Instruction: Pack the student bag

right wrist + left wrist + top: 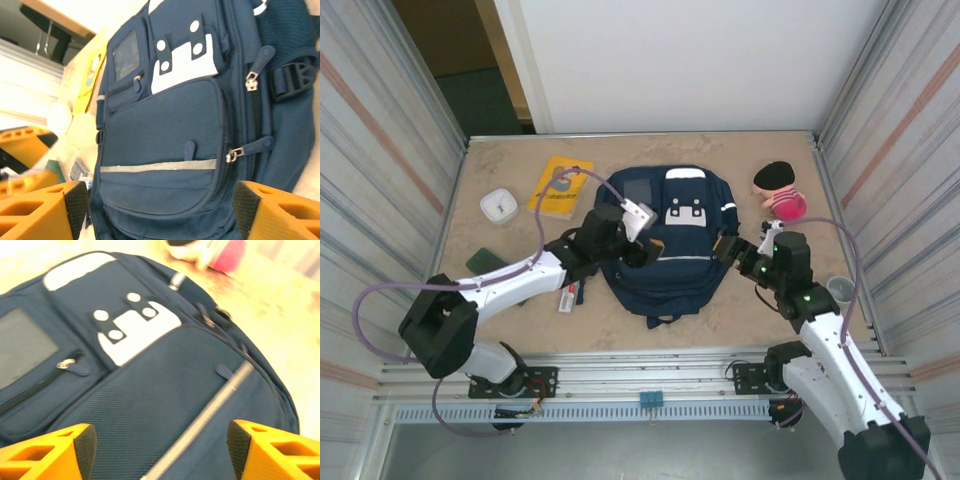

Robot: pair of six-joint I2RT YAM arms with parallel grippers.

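As both arms stretch inward, the left gripper (160,441) and right gripper (160,204) flank the student bag (672,268). Both claws gape, empty.

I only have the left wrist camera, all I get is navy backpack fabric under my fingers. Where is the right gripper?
Observer: The right gripper is open at the right edge of the student bag, about halfway along its side.
Operator: Okay. Is there anything on the left side to pack?
Observer: Yes, a yellow book lies flat on the table just off the bag's far left corner, apart from it.
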